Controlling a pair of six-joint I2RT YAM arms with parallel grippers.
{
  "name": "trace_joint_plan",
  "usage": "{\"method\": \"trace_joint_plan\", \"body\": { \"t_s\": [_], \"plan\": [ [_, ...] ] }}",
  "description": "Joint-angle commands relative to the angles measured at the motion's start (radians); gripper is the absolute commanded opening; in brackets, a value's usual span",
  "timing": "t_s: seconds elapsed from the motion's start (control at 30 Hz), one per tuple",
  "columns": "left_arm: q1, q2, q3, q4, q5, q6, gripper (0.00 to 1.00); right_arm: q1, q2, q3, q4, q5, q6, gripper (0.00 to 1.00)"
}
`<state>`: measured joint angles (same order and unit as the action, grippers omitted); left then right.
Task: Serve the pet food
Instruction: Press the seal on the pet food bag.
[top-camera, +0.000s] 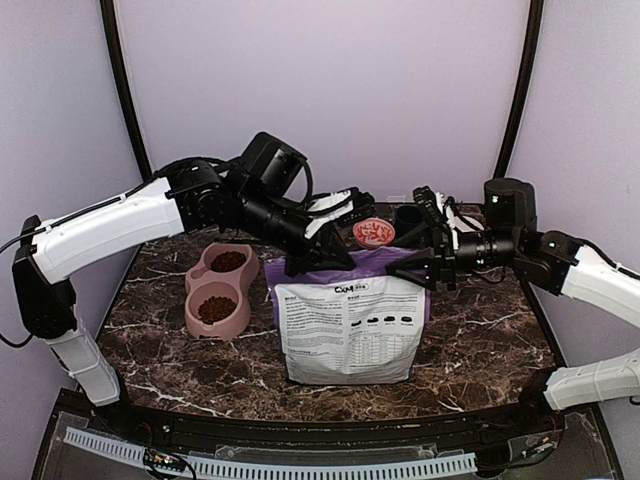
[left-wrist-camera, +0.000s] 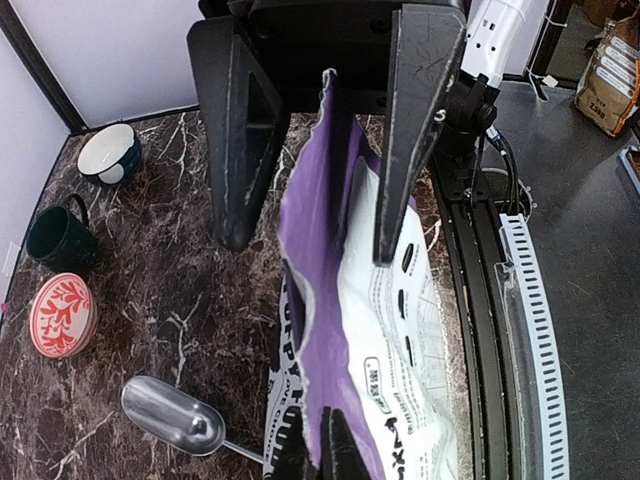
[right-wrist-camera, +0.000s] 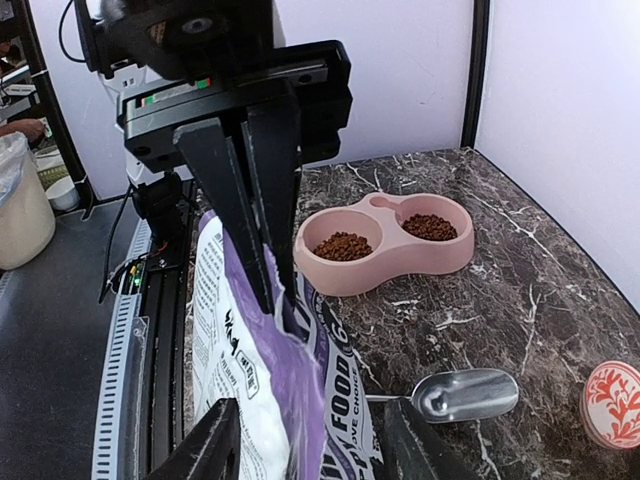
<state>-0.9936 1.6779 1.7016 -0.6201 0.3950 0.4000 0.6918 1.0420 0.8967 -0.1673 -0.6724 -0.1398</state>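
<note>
The pet food lies as brown kibble in both cups (top-camera: 228, 261) (right-wrist-camera: 343, 246) of the pink double bowl (top-camera: 240, 318) on the table's left side. The purple-and-white bag (top-camera: 345, 330) stands upright in the middle. My left gripper (top-camera: 305, 262) (left-wrist-camera: 320, 445) is shut on the bag's torn top edge near its middle. At the bag's right corner my right gripper (top-camera: 428, 268) (right-wrist-camera: 315, 450) is half open and closing, its fingers (right-wrist-camera: 210, 445) on either side of the bag's top (right-wrist-camera: 290, 350). A metal scoop (right-wrist-camera: 465, 393) (left-wrist-camera: 172, 413) lies empty on the marble behind the bag.
Behind the bag sit a red-patterned disc (top-camera: 373, 234) (left-wrist-camera: 62, 315), a dark mug (top-camera: 407, 216) (left-wrist-camera: 60, 240) and a white-and-blue bowl (left-wrist-camera: 110, 153). The table's front edge with a perforated rail (top-camera: 270, 465) runs along the near side.
</note>
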Motion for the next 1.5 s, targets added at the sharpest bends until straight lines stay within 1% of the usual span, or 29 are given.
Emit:
{"method": "trace_joint_plan", "body": {
  "t_s": [0.0,0.07,0.13,0.23,0.33,0.37,0.4,0.47,0.53,0.6,0.63,0.7,0.8,0.93,0.97,1.03,1.17,1.2,1.43,1.47],
  "plan": [
    [-0.009,0.039,0.081,-0.076,-0.043,0.020,0.00,-0.002,0.037,0.055,0.004,-0.021,-0.018,0.47],
    [-0.011,0.052,0.112,-0.102,-0.051,0.028,0.00,-0.002,0.051,0.066,-0.003,-0.035,-0.022,0.44],
    [-0.015,0.068,0.143,-0.135,-0.061,0.039,0.00,-0.002,0.063,0.075,-0.016,-0.049,-0.029,0.37],
    [-0.019,0.085,0.177,-0.166,-0.072,0.047,0.00,-0.002,0.073,0.081,-0.039,-0.058,-0.041,0.13],
    [-0.019,0.080,0.176,-0.173,-0.095,0.048,0.00,-0.002,0.066,0.074,-0.047,-0.055,-0.046,0.00],
    [-0.019,0.074,0.169,-0.171,-0.102,0.048,0.02,-0.002,0.062,0.071,-0.048,-0.055,-0.046,0.00],
    [-0.019,0.066,0.163,-0.169,-0.109,0.049,0.08,-0.002,0.055,0.068,-0.049,-0.055,-0.047,0.00],
    [-0.018,0.046,0.135,-0.158,-0.127,0.048,0.26,-0.002,0.040,0.059,-0.043,-0.052,-0.047,0.00],
    [-0.017,0.021,0.094,-0.144,-0.140,0.050,0.41,-0.001,0.026,0.046,-0.031,-0.047,-0.045,0.00],
    [-0.017,0.001,0.064,-0.137,-0.136,0.047,0.50,-0.002,0.017,0.036,-0.020,-0.044,-0.043,0.00],
    [-0.017,-0.007,0.052,-0.138,-0.135,0.046,0.52,-0.002,0.014,0.032,-0.017,-0.044,-0.041,0.00],
    [-0.016,-0.016,0.032,-0.139,-0.135,0.039,0.53,-0.002,0.011,0.026,-0.017,-0.045,-0.040,0.00],
    [-0.013,-0.023,0.016,-0.147,-0.138,0.028,0.51,-0.002,0.002,0.019,-0.012,-0.045,-0.037,0.00],
    [-0.007,-0.025,0.016,-0.174,-0.131,0.023,0.39,-0.002,-0.019,0.001,0.005,-0.027,-0.035,0.00],
    [-0.004,-0.027,0.015,-0.178,-0.131,0.023,0.34,-0.002,-0.027,-0.004,0.008,-0.023,-0.035,0.00],
    [0.001,-0.032,0.011,-0.180,-0.131,0.021,0.21,-0.002,-0.043,-0.017,0.017,-0.015,-0.035,0.00],
    [0.005,-0.035,0.011,-0.184,-0.135,0.020,0.01,-0.001,-0.075,-0.041,0.034,-0.006,-0.031,0.00],
    [0.005,-0.034,0.012,-0.183,-0.137,0.018,0.00,-0.001,-0.082,-0.048,0.037,-0.004,-0.030,0.00],
    [0.004,-0.032,0.048,-0.179,-0.129,0.008,0.00,-0.002,-0.102,-0.066,0.029,0.007,-0.014,0.00],
    [0.004,-0.025,0.063,-0.185,-0.122,0.006,0.00,-0.002,-0.092,-0.058,0.029,0.012,-0.010,0.08]
  ]
}}
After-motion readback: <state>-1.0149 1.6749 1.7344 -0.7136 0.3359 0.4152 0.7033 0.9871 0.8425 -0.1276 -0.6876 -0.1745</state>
